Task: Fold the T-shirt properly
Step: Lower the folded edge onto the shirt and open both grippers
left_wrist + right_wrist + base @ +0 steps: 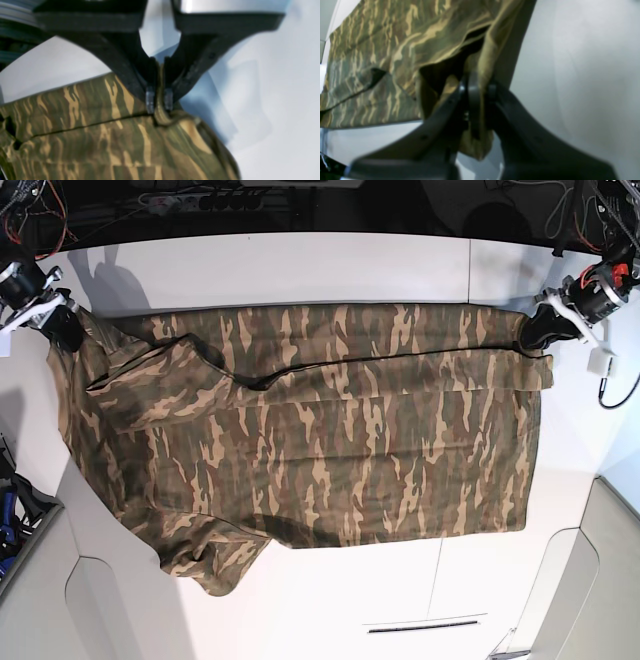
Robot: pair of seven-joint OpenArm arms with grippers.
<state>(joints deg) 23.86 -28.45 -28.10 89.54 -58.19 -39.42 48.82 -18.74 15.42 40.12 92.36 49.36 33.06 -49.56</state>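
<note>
- Base view, from my station: the T-shirt (320, 430) lies spread across the white table (300, 265), its long axis running between my two arms, with one long strip folded over along the near edge.
- Left gripper (532, 337) sits at one end of that folded strip; right gripper (62, 330) sits at the opposite end.
- Left wrist view: left gripper (159, 100) is pinched onto a bunched edge of T-shirt (100, 135) cloth; the dark fingertips (149, 98) press it from both sides. The fold line runs off sideways from the pinch, with camouflage fabric below it and the folded strip on the other side.
- Right wrist view: right gripper (477, 87) is clamped on a gathered wad of T-shirt (382, 50); some cloth hangs down between the jaws, and the rest drapes away to one side over the table (570, 75).
- A loose sleeve bunches at the far corner on the right gripper's side.
</note>
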